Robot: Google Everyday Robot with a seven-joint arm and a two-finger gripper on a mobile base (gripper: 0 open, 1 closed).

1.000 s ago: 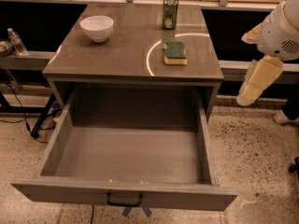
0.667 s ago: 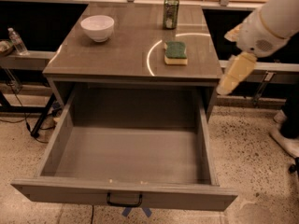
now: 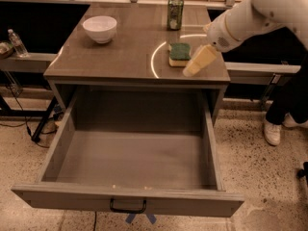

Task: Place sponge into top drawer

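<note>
Camera view, end effector just beside sponge

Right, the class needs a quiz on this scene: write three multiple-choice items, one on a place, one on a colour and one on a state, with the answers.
1. Where is the sponge?
A) on the floor
B) on the tabletop, close beside the tool
C) on a shelf

2. What colour is the bowl?
A) white
B) red
C) black

3. How is the top drawer?
A) shut
B) pulled open
C) lifted off and lying on the floor

Answers:
1 B: the sponge lies near the tabletop's front corner, with the tool right next to it.
2 A: the bowl is plainly white against the dark top.
3 B: the drawer's inside floor shows in front of the table.
</note>
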